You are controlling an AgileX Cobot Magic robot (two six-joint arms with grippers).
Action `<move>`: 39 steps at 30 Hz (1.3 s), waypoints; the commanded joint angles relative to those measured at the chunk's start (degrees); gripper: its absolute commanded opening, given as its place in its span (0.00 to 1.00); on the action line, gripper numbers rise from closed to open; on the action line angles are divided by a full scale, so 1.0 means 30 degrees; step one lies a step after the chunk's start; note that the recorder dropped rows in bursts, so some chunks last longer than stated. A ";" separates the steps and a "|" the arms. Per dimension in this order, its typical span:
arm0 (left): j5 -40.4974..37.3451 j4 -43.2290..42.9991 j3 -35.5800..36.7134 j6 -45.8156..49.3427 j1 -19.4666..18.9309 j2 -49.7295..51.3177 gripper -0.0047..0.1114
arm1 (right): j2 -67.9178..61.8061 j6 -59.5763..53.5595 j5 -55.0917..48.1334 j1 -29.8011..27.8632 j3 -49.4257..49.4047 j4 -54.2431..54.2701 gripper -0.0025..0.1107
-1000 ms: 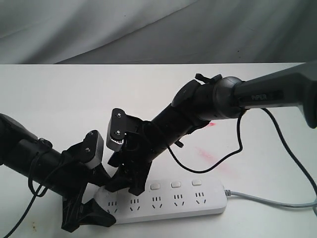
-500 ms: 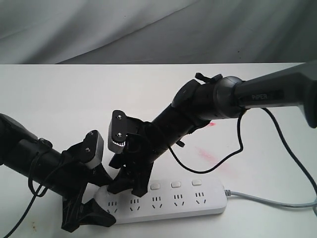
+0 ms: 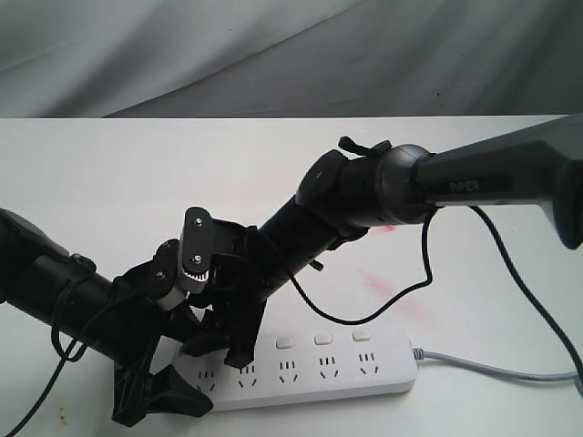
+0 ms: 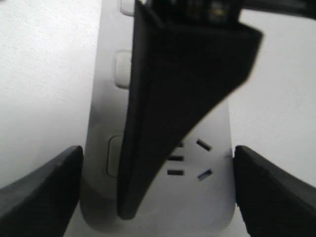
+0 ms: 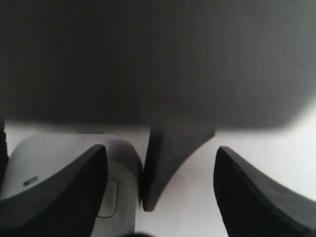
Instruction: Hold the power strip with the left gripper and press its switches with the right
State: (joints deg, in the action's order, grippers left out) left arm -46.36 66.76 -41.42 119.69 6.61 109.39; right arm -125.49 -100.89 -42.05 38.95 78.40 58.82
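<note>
the power strip (image 3: 328,369) lies flat on the white tabletop (image 3: 137,182), near its front edge and about midway across, with its long axis running left to right. its grey cord (image 3: 492,369) leaves the right end and trails off to the right. the left hand (image 3: 173,369) sits at the strip's left end. in the left wrist view its two fingers (image 4: 39,197) press against the strip's two long sides, so it is gripping that end. the right hand (image 3: 226,350) reaches down from the right on an arm with a glossy grey elbow (image 3: 401,182) and hangs over the left part of the strip, just beside the left hand. its fingers (image 5: 64,192) stand wide apart and hold nothing. one black finger points down over the end socket. whether its tip touches the strip i cannot tell. three of the switches (image 3: 322,339) show clear to the right of both hands; the others are hidden behind them. a faint red smear (image 3: 387,287) marks the tabletop beyond the strip.
</note>
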 commanded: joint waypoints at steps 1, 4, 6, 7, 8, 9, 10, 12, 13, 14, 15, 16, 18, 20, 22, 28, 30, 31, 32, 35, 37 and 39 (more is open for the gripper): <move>0.0028 -0.0037 -0.0045 0.0094 0.0109 0.0089 0.31 | -0.0311 0.0105 0.0839 0.0178 -0.0100 -0.1487 0.54; 0.0028 -0.0037 -0.0045 0.0094 0.0109 0.0089 0.31 | -0.0311 0.0392 0.1021 0.0178 -0.0100 -0.1998 0.54; 0.0028 -0.0037 -0.0045 0.0094 0.0109 0.0089 0.31 | -0.0311 0.0392 0.1118 0.0178 -0.0100 -0.1988 0.54; 0.0028 -0.0037 -0.0045 0.0094 0.0109 0.0089 0.31 | -0.0311 0.0392 0.1084 0.0178 -0.0100 -0.1988 0.54; 0.0028 -0.0037 -0.0045 0.0094 0.0109 0.0089 0.31 | -0.0311 0.0392 0.0985 0.0178 -0.0100 -0.1988 0.54; 0.0028 -0.0037 -0.0045 0.0094 0.0109 0.0089 0.31 | -0.0257 0.0392 0.0876 0.0178 -0.0100 -0.1988 0.54; 0.0028 -0.0037 -0.0045 0.0094 0.0109 0.0089 0.31 | -0.0239 0.0392 0.0731 0.0143 -0.0100 -0.1932 0.54; 0.0028 -0.0037 -0.0045 0.0094 0.0109 0.0089 0.31 | -0.0196 0.0392 0.0423 0.0143 -0.0100 -0.1544 0.54; 0.0028 -0.0037 -0.0045 0.0094 0.0109 0.0089 0.31 | -0.0105 0.0350 0.0305 0.0143 -0.0100 -0.1396 0.54; 0.0028 -0.0037 -0.0045 0.0094 0.0109 0.0089 0.31 | -0.0046 0.0350 0.0259 0.0143 -0.0100 -0.1396 0.54; 0.0028 -0.0037 -0.0045 0.0094 0.0109 0.0089 0.31 | 0.0048 0.0350 0.0211 0.0143 -0.0100 -0.1396 0.54; 0.0028 -0.0037 -0.0045 0.0094 0.0109 0.0089 0.31 | 0.0194 0.0350 0.0211 0.0109 -0.0100 -0.1320 0.54; 0.0028 -0.0037 -0.0045 0.0094 0.0109 0.0089 0.31 | 0.0371 0.0350 0.0247 0.0066 -0.0100 -0.1281 0.54; 0.0028 -0.0037 -0.0045 0.0094 0.0109 0.0089 0.31 | 0.0488 0.0350 0.0284 -0.0072 -0.0100 -0.1376 0.54; 0.0028 -0.0037 -0.0045 0.0094 0.0109 0.0089 0.31 | 0.0488 0.0390 0.0167 -0.0237 -0.0100 -0.1376 0.54; 0.0028 -0.0037 -0.0045 0.0094 0.0109 0.0089 0.31 | 0.0488 0.0433 -0.0130 -0.0459 -0.0100 -0.1416 0.54; 0.0028 -0.0037 -0.0045 0.0094 0.0109 0.0089 0.31 | 0.0447 0.0433 -0.0090 -0.0452 -0.0100 -0.1508 0.54; 0.0028 -0.0037 -0.0045 0.0094 0.0109 0.0089 0.31 | 0.0413 0.0433 -0.0090 -0.0452 -0.0100 -0.1558 0.54; 0.0028 -0.0037 -0.0045 0.0094 0.0109 0.0089 0.31 | 0.0412 0.0433 -0.0090 -0.0452 -0.0100 -0.1558 0.54; 0.0028 -0.0037 -0.0045 0.0094 0.0109 0.0089 0.31 | 0.0368 0.0433 -0.0170 -0.0452 -0.0143 -0.1622 0.54; 0.0028 -0.0037 -0.0045 0.0094 0.0109 0.0089 0.31 | 0.0368 0.0433 -0.0212 -0.0452 -0.0149 -0.1622 0.54; 0.0028 -0.0037 -0.0045 0.0094 0.0109 0.0089 0.31 | 0.0368 0.0528 -0.0212 -0.0452 -0.0184 -0.1622 0.54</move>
State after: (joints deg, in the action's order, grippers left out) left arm -46.45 66.66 -41.42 119.69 6.61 109.39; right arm -124.28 -99.07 -42.64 37.75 78.40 55.50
